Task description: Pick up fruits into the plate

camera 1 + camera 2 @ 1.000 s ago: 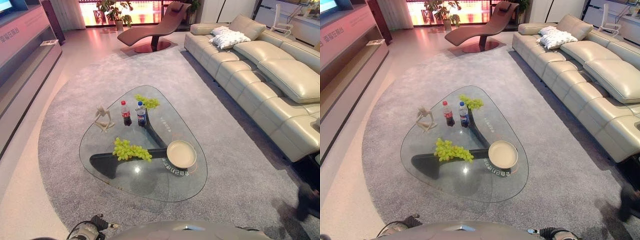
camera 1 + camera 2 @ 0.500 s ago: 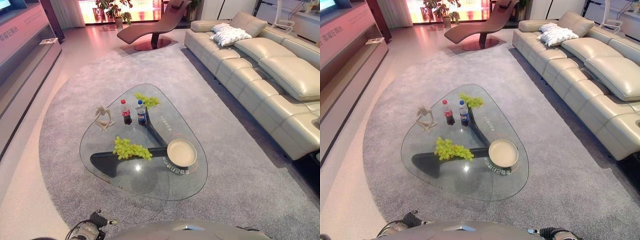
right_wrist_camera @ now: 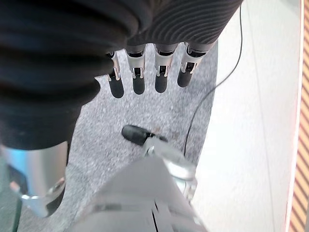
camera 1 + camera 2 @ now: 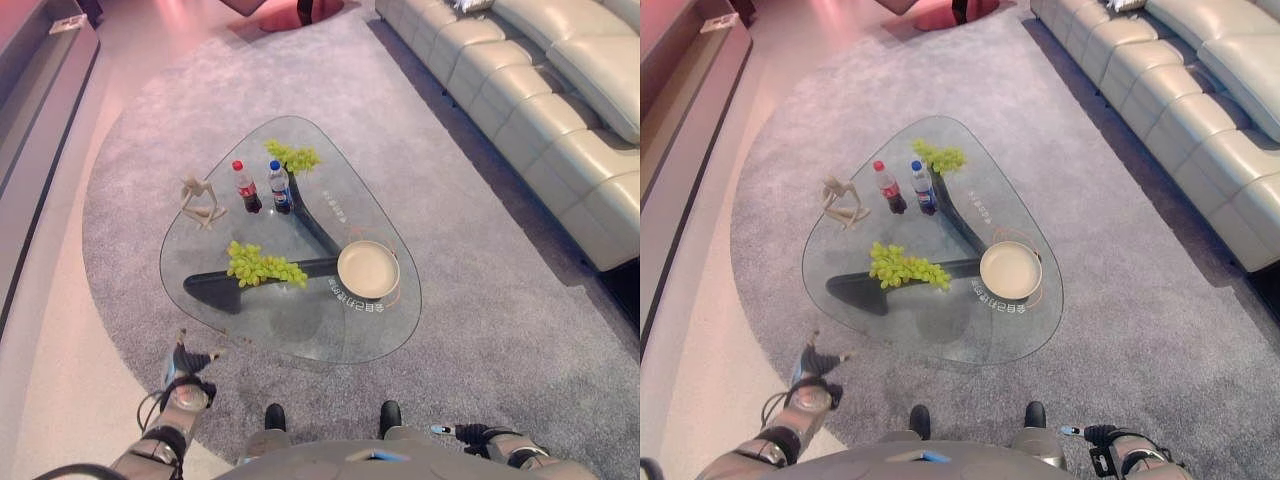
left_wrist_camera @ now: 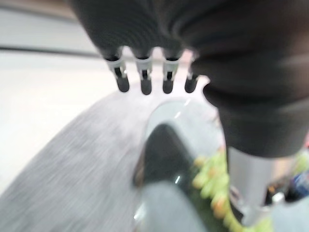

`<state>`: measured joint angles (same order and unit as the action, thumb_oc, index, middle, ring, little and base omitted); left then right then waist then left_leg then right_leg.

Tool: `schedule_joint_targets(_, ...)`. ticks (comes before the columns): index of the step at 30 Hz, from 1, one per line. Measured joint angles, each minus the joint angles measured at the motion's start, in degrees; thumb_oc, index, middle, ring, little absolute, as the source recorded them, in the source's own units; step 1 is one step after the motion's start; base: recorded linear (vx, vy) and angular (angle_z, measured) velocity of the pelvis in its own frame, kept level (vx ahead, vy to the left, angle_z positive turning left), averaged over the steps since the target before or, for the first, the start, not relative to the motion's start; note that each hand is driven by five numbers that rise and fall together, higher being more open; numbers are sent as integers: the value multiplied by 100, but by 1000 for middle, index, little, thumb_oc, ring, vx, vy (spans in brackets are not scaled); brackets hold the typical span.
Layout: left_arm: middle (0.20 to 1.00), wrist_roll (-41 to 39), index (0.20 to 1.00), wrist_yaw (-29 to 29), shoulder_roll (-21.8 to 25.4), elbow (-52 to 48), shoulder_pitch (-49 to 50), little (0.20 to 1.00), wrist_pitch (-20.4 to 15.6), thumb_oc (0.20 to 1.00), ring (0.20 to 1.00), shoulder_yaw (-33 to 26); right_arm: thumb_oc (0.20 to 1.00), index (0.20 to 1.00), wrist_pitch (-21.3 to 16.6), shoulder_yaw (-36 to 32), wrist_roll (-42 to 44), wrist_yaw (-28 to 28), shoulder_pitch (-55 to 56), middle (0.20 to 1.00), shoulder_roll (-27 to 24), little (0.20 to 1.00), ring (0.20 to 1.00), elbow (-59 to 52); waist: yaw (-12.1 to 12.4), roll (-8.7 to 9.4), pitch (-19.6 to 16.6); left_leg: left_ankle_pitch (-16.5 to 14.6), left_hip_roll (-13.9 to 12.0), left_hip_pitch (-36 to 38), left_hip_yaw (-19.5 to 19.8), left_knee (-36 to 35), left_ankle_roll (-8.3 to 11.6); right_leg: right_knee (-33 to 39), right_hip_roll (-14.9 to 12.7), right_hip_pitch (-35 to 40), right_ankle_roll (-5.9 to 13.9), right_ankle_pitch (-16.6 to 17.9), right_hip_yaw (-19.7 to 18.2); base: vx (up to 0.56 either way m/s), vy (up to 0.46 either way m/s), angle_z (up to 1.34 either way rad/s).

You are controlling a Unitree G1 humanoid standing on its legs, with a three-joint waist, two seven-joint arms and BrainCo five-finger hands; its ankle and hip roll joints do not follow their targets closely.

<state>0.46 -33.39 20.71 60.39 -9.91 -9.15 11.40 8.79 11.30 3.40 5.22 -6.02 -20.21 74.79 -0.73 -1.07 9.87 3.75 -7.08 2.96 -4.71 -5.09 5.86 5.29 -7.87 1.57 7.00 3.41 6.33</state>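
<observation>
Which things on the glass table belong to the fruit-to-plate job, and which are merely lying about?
Job: near grape bunch; far grape bunch; plate; left hand, open, short of the table.
Lying about: red-capped bottle; blue-capped bottle; figurine.

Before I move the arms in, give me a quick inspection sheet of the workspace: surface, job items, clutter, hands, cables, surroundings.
Surface: glass table on a grey rug.
Job's things: near bunch of green grapes beside the plate, which holds nothing; far bunch of green grapes at the table's far end.
Clutter: two bottles upright side by side; pale figurine near the table's left edge.
Hands: left hand high over the rug, short of the table, fingers straight; right hand also holds nothing, fingers straight.
Cables: nothing seen on the table.
Surroundings: beige sofa to the right.
</observation>
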Motion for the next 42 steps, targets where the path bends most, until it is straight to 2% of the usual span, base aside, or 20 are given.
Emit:
schedule_joint_targets(4,1000,427,1000,-372,435,-361,-519,1000,33,1000,1000,4,1000,1000,-137,102,167,-51,-232,1000,-70,1000,1000,-131,-32,15,320,64,7,-181,-41,1,7,0,2,-224,1,91,-84,-122,31,-9)
schedule_joint_targets(6,1000,665,1000,-401,656,-477,-805,1000,184,1000,1000,42,1000,1000,-146,149,258,-113,-371,1000,-106,1000,1000,-151,-76,-3,449,93,7,-313,-42,1,14,0,4,-359,-6,120,-96,-72,37,-3)
schedule_joint_targets(7,1000,883,1000,-411,949,-610,-1065,1000,287,1000,1000,186,1000,1000,-167,193,352,-119,-517,1000,-169,1000,1000,-187,-97,-23,606,157,6,-469,-39,1,14,-1,7,-506,-1,183,-106,0,0,0)
schedule_joint_targets(11,1000,1261,1000,-452,1314,-732,-1559,1000,522,1000,1000,311,1000,1000,-252,275,459,-122,-696,1000,-245,1000,1000,-204,-142,-39,974,184,6,-490,-42,1,15,-1,12,-541,-13,210,-117,-24,4,0)
schedule_joint_targets(14,1000,1522,1000,-412,1622,-743,-1936,1000,519,1000,1000,562,1000,1000,-303,320,586,-122,-786,1000,-351,1000,1000,-213,-153,-56,1093,205,7,-613,-41,2,31,-2,11,-656,-15,225,-114,-54,16,0)
schedule_joint_targets(18,1000,2038,1000,-261,2097,-717,-2514,1000,522,1000,1000,782,1000,1000,-348,318,795,-137,-1101,1000,-526,1000,1000,-358,-228,-80,1440,239,15,-717,-46,3,47,-3,4,-764,-21,262,-116,-37,64,0)
schedule_joint_targets(20,1000,2247,1000,-223,2260,-614,-2791,1000,519,1000,1000,1095,1000,1000,-356,320,791,-130,-1279,1000,-611,1000,1000,-370,-268,-116,1523,247,19,-794,-51,3,56,-4,-1,-839,-20,270,-116,-69,45,-1)
schedule_joint_targets(23,1000,2585,1000,-96,2369,-465,-3281,1000,519,1000,1000,1404,1000,1000,-363,468,786,-125,-1533,1000,-758,1000,1000,-460,-292,-180,1692,274,18,-974,-77,38,94,-84,-7,-1047,-21,270,-123,-81,24,-3)
schedule_joint_targets(26,1000,2909,1000,132,2549,-316,-3863,1000,519,1000,1000,1823,1000,1000,-356,592,775,-130,-1870,1000,-853,1000,1000,-571,-363,-189,2034,274,24,-1170,-89,183,95,-285,-30,-1274,-21,270,-110,-61,18,-2)
schedule_joint_targets(32,1000,3154,1000,449,2556,-199,-4325,1000,532,1000,1000,2288,1000,1000,-341,731,764,-160,-2149,1000,-890,1000,1000,-621,-461,-187,2049,278,66,-1708,-179,342,89,-659,-90,-1980,-20,270,-135,-52,35,-7)
schedule_joint_targets(42,1000,2990,1000,383,2544,-108,-4931,1000,484,1000,1000,2712,1000,1000,-416,793,785,-219,-2199,1000,-1041,1000,1000,-779,-550,-172,2053,331,112,-2977,-186,935,16,-1452,-173,-3374,-10,227,-242,-35,-9,0)
